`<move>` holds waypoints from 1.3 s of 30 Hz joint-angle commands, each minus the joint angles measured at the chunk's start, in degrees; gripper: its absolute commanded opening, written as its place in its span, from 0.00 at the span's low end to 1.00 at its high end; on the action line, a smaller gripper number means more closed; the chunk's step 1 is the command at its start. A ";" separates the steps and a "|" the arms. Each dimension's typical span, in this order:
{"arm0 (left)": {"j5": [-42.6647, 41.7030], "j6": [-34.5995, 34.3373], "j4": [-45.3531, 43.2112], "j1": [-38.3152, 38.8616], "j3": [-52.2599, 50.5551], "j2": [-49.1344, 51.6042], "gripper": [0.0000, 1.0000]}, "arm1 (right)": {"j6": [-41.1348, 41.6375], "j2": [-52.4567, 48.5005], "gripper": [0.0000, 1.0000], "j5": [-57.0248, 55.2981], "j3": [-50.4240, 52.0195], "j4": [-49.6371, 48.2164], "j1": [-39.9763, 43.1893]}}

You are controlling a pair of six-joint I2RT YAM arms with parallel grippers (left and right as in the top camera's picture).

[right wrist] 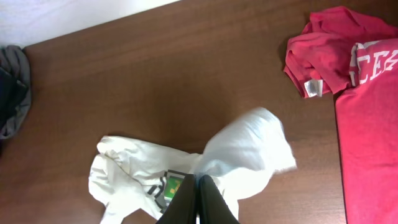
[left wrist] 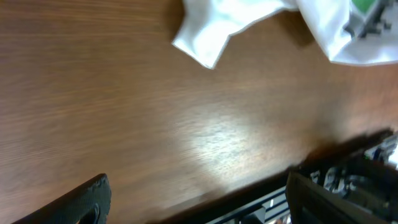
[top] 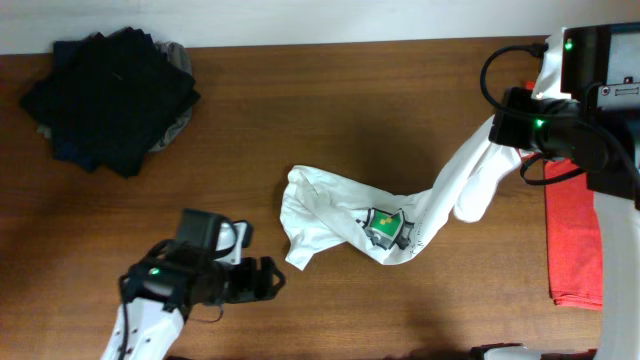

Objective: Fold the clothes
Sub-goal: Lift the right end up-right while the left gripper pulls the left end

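Observation:
The white T-shirt (top: 340,215) lies bunched in the middle of the table, its green-and-black badge (top: 385,228) facing up. One end of it is pulled up and to the right in a taut band to my right gripper (top: 497,132), which hangs above the table. In the right wrist view that gripper (right wrist: 199,186) is shut on the white fabric, and the rest of the shirt (right wrist: 137,171) droops below it. My left gripper (top: 266,278) is open and empty near the front edge, just left of the shirt's lower corner (left wrist: 202,46). Its fingers (left wrist: 84,200) stand wide apart over bare wood.
A pile of black and dark garments (top: 110,95) sits at the back left corner. A red T-shirt with white lettering (top: 572,240) lies along the right side, under the right arm. The table's front edge (left wrist: 249,186) runs close below the left gripper.

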State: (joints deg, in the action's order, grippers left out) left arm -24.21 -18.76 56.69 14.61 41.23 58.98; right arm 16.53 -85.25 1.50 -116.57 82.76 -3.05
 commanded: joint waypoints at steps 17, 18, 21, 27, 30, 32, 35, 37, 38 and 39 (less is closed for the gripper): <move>12.70 -9.88 -14.14 3.61 0.59 22.80 0.67 | 0.24 0.11 0.04 -2.21 -0.44 1.05 0.11; 12.70 -9.88 -14.43 3.87 0.59 23.06 0.67 | 0.24 0.11 0.04 -2.19 -0.44 1.05 0.11; 12.68 -9.90 -15.21 5.01 0.59 24.94 0.67 | 0.26 0.11 0.04 -2.16 -0.44 1.07 0.11; 12.63 -10.38 -19.21 6.67 0.59 30.27 0.67 | 0.24 0.11 0.04 -2.19 -0.44 1.51 0.11; 12.66 -10.36 -20.61 6.67 0.59 30.60 0.67 | 0.24 0.11 0.04 -2.19 -0.44 1.51 0.11; 12.48 -10.56 -21.38 6.67 0.59 30.60 0.67 | 0.22 0.11 0.04 -2.19 -0.33 1.51 0.11; 12.41 -11.47 -21.92 6.67 0.59 30.60 0.67 | 0.22 0.11 0.04 -2.19 -0.33 1.51 0.11; 12.52 -11.45 -22.36 6.67 0.59 30.80 0.67 | 0.24 0.11 0.04 -2.19 -0.33 1.57 0.11; 12.52 -11.43 -22.91 6.73 0.59 31.10 0.67 | 0.24 0.11 0.04 -2.19 -0.33 1.75 0.11; 12.72 -11.41 -23.30 6.75 0.59 31.47 0.67 | 0.22 0.11 0.04 -2.19 -0.33 1.92 0.11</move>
State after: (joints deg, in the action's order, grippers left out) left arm -11.94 -29.69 35.03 21.02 41.78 88.01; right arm 16.51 -85.25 0.21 -116.57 84.29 -3.05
